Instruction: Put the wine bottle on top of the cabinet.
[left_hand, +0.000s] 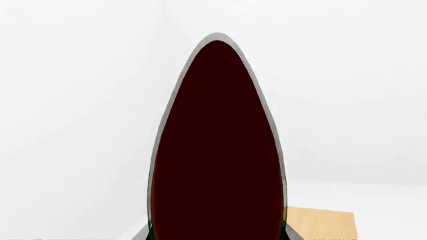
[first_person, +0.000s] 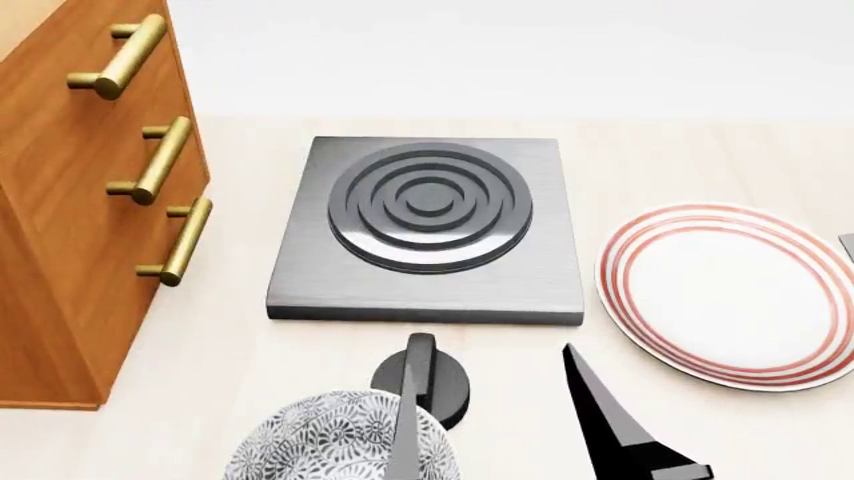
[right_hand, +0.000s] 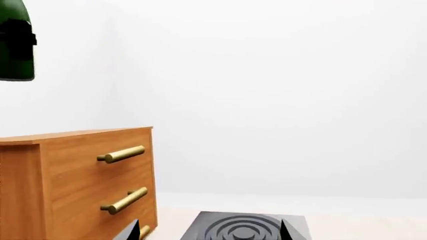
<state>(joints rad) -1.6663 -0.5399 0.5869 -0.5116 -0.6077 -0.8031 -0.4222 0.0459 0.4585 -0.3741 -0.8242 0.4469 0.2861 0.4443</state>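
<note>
The wine bottle (left_hand: 217, 150) fills the left wrist view as a dark, green-rimmed shape. My left gripper (left_hand: 217, 236) is shut on it, with a fingertip at each side of it. In the right wrist view the bottle's green lower part (right_hand: 15, 45) hangs high in the air, above the level of the cabinet's top and to its left. The cabinet (right_hand: 80, 185) is orange-brown with brass bar handles and also shows at the left of the head view (first_person: 67, 230). My right gripper (right_hand: 208, 232) is open and empty, low over the table in front of the stove plate (first_person: 507, 400).
A grey square stove plate with rings (first_person: 427, 225) lies mid-table. A white plate with red rings (first_person: 727, 295) lies at the right. A patterned bowl (first_person: 334, 445) and a black round object (first_person: 434, 385) sit near the front edge. A pale wooden surface (left_hand: 320, 225) shows below the bottle.
</note>
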